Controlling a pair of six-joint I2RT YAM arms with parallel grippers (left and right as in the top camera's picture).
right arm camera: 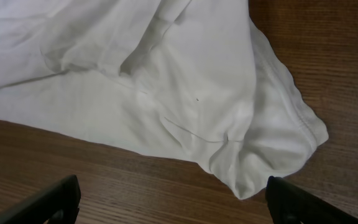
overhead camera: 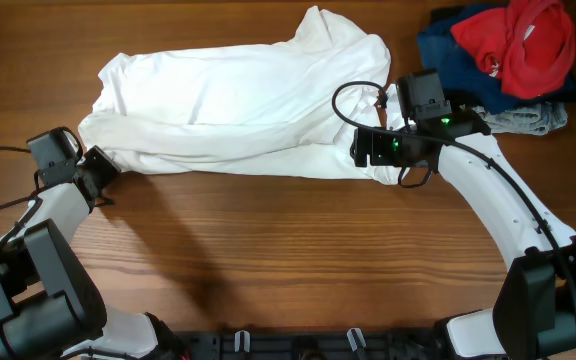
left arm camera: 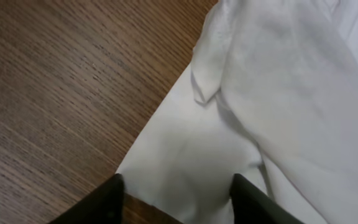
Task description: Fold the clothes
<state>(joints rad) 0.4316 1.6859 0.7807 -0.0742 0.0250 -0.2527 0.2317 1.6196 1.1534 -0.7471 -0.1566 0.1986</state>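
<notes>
overhead shows the white t-shirt (overhead camera: pixel 238 110) crumpled across the far worktop (overhead camera: pixel 288 260), left fingers (left arm camera: pixel 107 202) part-spread astride its left corner, right fingers (right arm camera: pixel 55 196) released over its right corner; both should pinch hems squarely before lifting.

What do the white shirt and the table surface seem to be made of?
The white T-shirt looks like a thin, cotton-like knit with a matte finish: it lies in soft folds and has stitched hems. The table looks like brown wood or a wood-look laminate with a slight sheen: streaky grain lines show.
</notes>
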